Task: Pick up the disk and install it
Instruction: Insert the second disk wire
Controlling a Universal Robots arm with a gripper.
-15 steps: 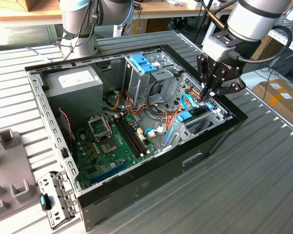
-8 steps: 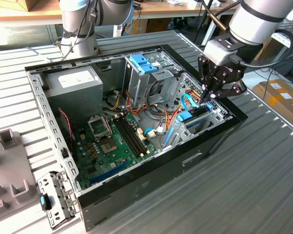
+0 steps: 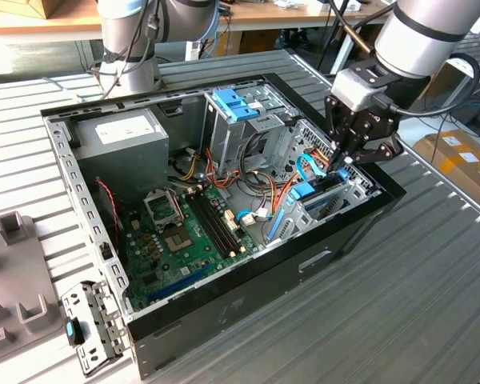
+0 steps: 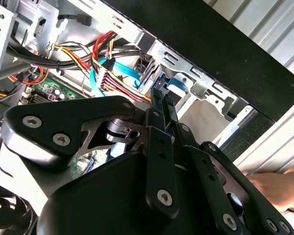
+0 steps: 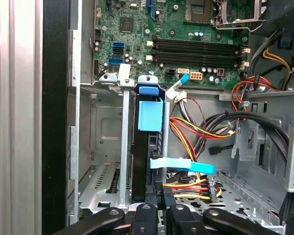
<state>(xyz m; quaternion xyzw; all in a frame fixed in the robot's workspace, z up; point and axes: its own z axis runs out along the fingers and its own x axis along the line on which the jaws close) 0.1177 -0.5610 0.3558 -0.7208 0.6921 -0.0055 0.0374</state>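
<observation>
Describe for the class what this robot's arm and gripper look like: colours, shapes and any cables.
The arm is a thick, rounded silver-grey tube ending in a pale grey wrist block. Below it, the gripper is matte black, built of flat linkage bars joined by silver screws. A black cable loops beside the wrist.

The disk (image 5: 149,147), dark with a light-blue carrier, stands on edge in a metal bay at the case's front corner; its blue end (image 3: 302,190) shows in the exterior view.
</observation>
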